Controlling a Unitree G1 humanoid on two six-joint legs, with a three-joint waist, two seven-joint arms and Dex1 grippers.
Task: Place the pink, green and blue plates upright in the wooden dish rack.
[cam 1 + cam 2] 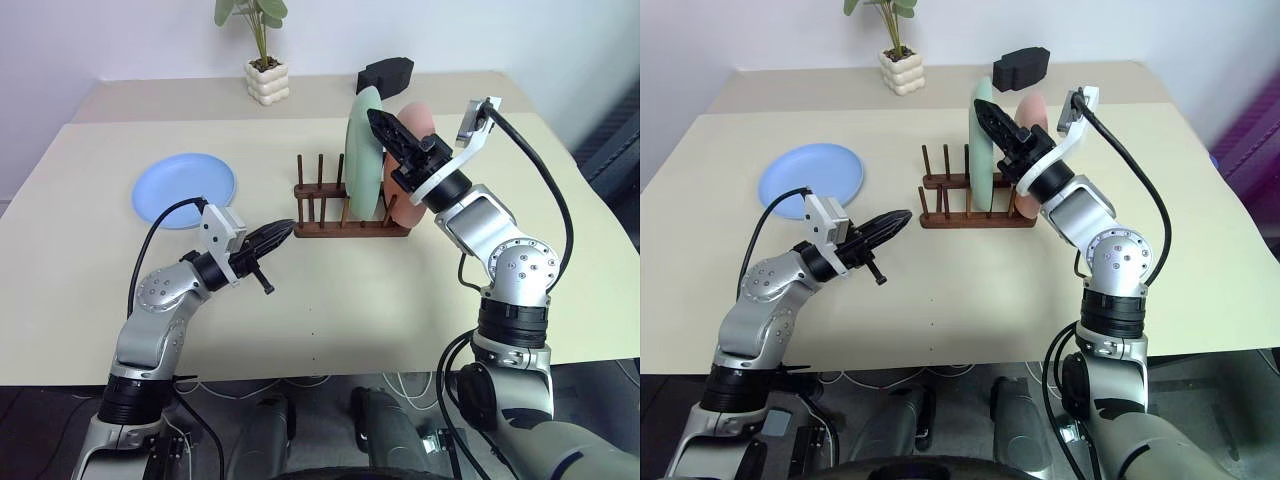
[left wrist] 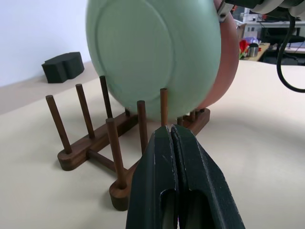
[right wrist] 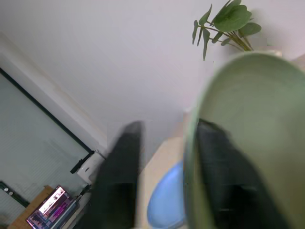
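The pale green plate (image 1: 365, 155) stands upright between the pegs of the dark wooden dish rack (image 1: 322, 226). The pink plate (image 1: 403, 196) stands upright just to the right of it. My right gripper (image 1: 376, 119) is at the green plate's top rim, open, its fingers on either side of the rim (image 3: 193, 143) with a gap showing at one finger. Off to the left, the blue plate (image 1: 185, 190) lies flat on the table. My left gripper (image 1: 283, 233) hovers shut and empty just left of the rack's front rail, pointing at the pegs (image 2: 111, 143).
A potted plant (image 1: 266, 70) in a white pot and a black block (image 1: 385, 72) sit at the back of the table. The beige table (image 1: 330, 320) ends at its front edge just ahead of my arms.
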